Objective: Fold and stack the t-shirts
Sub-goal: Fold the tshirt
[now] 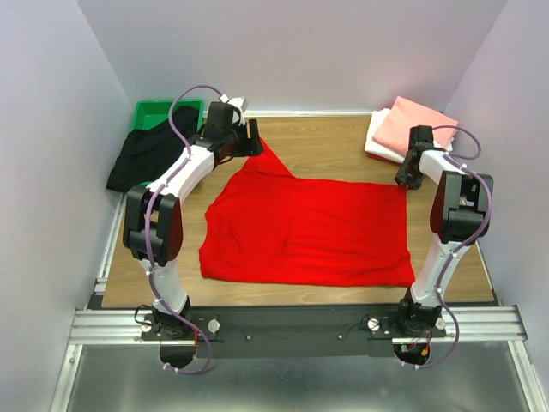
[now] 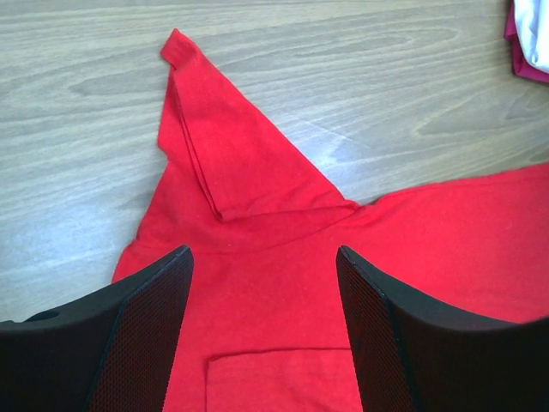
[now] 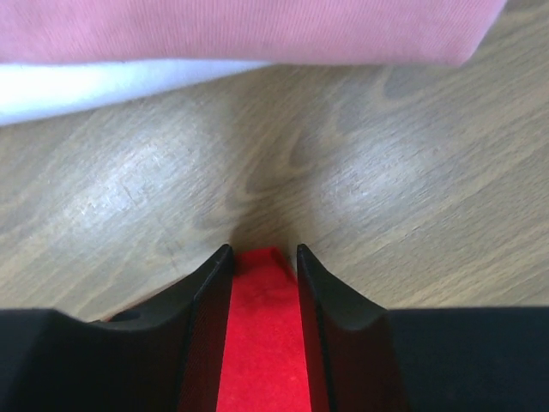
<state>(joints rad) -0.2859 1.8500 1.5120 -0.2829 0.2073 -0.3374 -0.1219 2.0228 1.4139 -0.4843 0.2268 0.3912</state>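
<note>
The bright red t-shirt (image 1: pixel 309 232) lies spread flat across the middle of the table, one sleeve (image 2: pixel 206 129) pointing toward the far left. My left gripper (image 1: pixel 253 137) hovers over that sleeve end, and in the left wrist view it (image 2: pixel 264 251) stands open and wide above the red cloth. My right gripper (image 1: pixel 405 180) is down at the shirt's far right corner; in the right wrist view it (image 3: pixel 262 251) has its jaws narrowed astride the red corner (image 3: pixel 262 343), with a gap still showing. A black t-shirt (image 1: pixel 141 154) lies crumpled at the far left. Folded salmon-pink (image 1: pixel 416 124) and white (image 1: pixel 377 137) t-shirts are stacked at the far right.
A green bin (image 1: pixel 159 112) stands at the back left corner behind the black shirt. The pink fold (image 3: pixel 257 26) and the white fold (image 3: pixel 86 86) lie just beyond my right fingers. Grey walls close in the table on three sides.
</note>
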